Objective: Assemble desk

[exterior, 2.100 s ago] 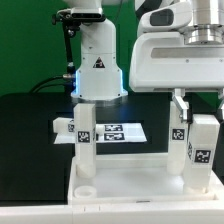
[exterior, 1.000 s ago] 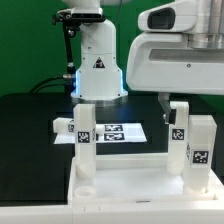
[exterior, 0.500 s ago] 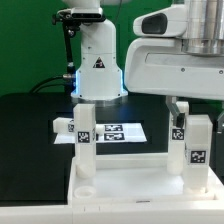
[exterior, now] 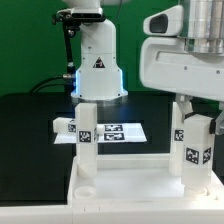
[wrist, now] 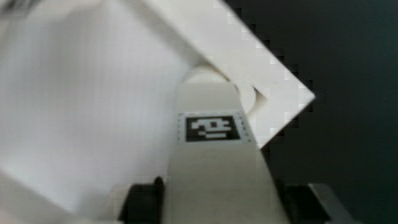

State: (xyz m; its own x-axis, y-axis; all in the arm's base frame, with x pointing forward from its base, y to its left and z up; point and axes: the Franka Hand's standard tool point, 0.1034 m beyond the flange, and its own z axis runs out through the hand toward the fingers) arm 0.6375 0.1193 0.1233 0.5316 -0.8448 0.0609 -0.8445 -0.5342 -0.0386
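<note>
Three legs of the desk stand upright in the rimmed tabletop panel [exterior: 125, 178], which lies at the front of the black table with its rim facing up. One leg [exterior: 86, 140] stands at the corner on the exterior view's left, and the other two, one of them the gripped-end leg [exterior: 194, 150], at the corners on the exterior view's right. The gripper [exterior: 196, 110] hangs straight above the gripped-end leg, its fingers reaching down on either side of the top end, so leg and hand share one vertical line and the leg's long axis points up into the palm. In the wrist view the fingers [wrist: 146, 200] flank the leg closely with no clear gap. The picture is soft, but they have closed on the leg and hold it. With only one arm there is no choice of hand, and any coming move, by my reading, turns on that shared upright axis: a twist about it to seat the leg, or a straight lift off it. The leg is a square-section white post with a black-and-white tag on its side face. A fourth leg [exterior: 64, 125] lies on the table behind the panel, just beside the marker board [exterior: 118, 131], well apart from the hand
</note>
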